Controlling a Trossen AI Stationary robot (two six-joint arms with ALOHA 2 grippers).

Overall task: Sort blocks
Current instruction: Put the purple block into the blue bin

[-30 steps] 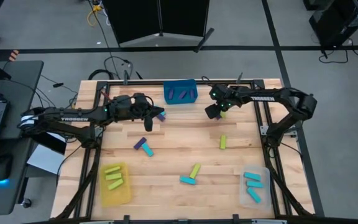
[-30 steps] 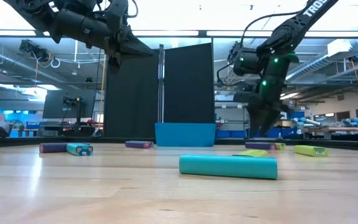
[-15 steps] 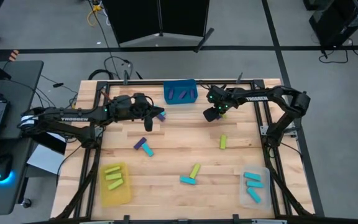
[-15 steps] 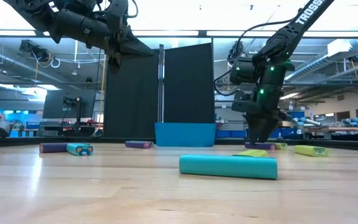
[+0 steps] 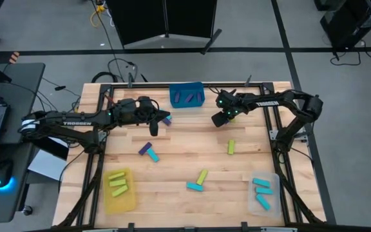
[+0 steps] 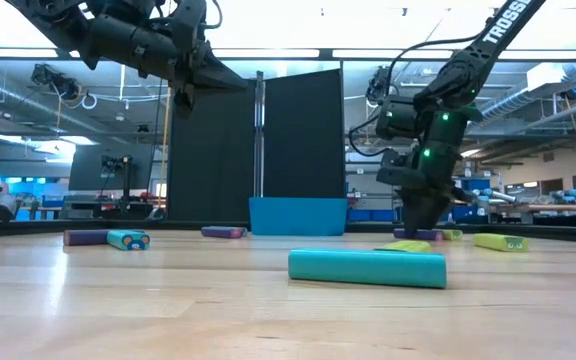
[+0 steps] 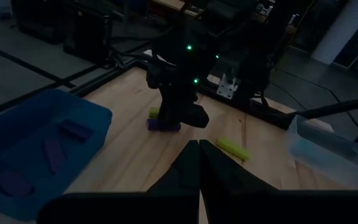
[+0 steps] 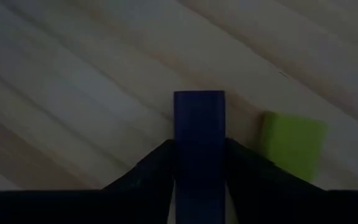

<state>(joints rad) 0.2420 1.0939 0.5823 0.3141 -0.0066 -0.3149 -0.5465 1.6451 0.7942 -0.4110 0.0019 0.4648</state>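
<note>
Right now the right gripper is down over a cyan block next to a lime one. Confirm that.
Not quite: the block between the right gripper's fingers is purple, not cyan. The right wrist view shows it, with the lime block beside it.

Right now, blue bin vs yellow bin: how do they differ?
The blue bin sits at the table's far edge, between the two arms; the yellow bin sits at the near left corner. The blue bin holds purple blocks; the yellow bin holds lime blocks. Both are rectangular, open-topped and already hold sorted blocks.
</note>
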